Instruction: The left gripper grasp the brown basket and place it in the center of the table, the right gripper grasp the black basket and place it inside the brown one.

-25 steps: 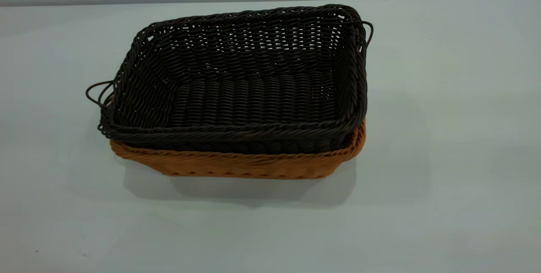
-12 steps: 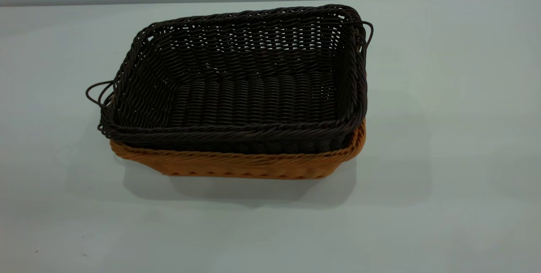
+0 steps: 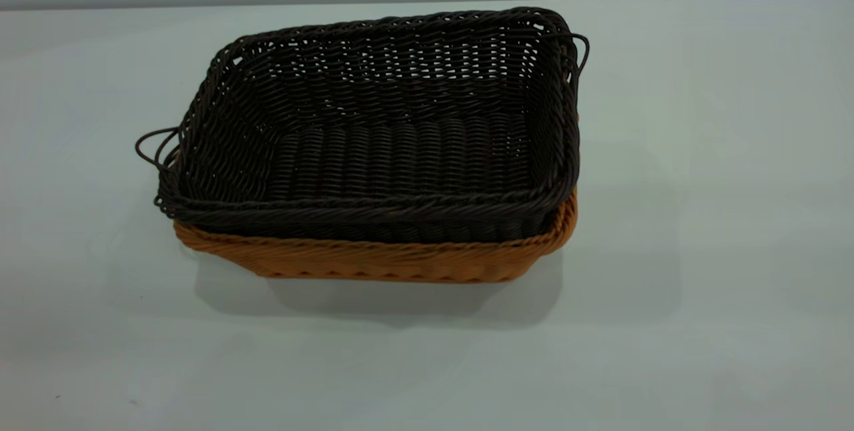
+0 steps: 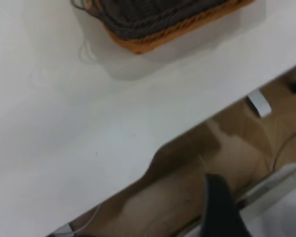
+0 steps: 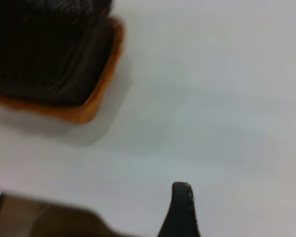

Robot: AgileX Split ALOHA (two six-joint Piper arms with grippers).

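Exterior: black basket (image 3: 373, 144) nested inside brown basket (image 3: 400, 261), mid table (image 3: 700, 217). No arms in shot.

Left wrist: left gripper (image 4: 222, 210) back past the table edge, well apart from the baskets; only 1 finger visible, grip state can't tell.

Right wrist: right gripper (image 5: 180, 212) over bare table, clear of baskets; 1 fingertip visible, can't tell.
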